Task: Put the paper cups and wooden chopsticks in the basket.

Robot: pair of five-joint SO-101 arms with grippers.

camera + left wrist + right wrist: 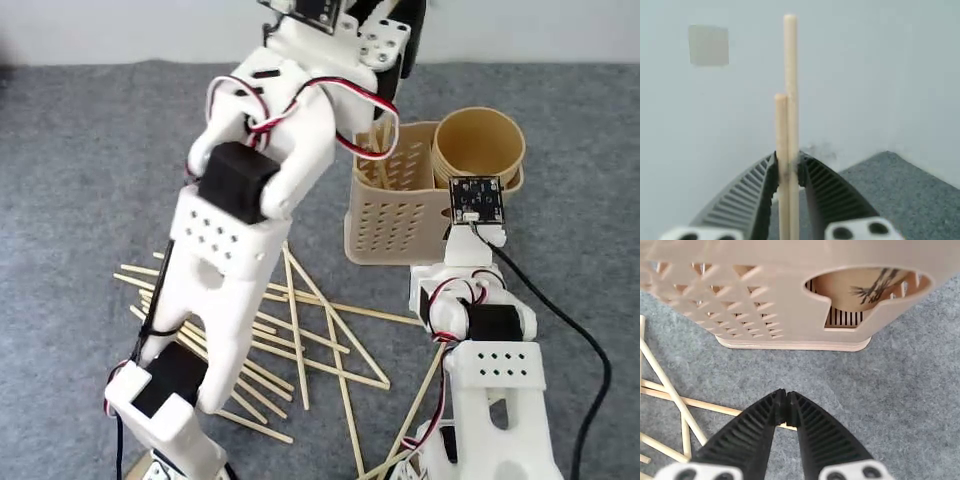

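Wooden chopsticks (297, 345), loose: pale bare wood, smooth, matt.
Chopstick pair (790, 75), pinched in your left gripper (787, 162): the same unvarnished wood, with rounded ends.
Basket (395, 225): beige plastic, perforated walls, smooth with a dull sheen.
Paper cups (478, 145): brown paper, matt.
Table cover (80, 150): grey felt-like cloth, rough and fuzzy.
Fingers (815, 435) of your right gripper (786, 397) and the left one: black ribbed plastic, matt.
Your arm shells (500, 370): white plastic, matt.
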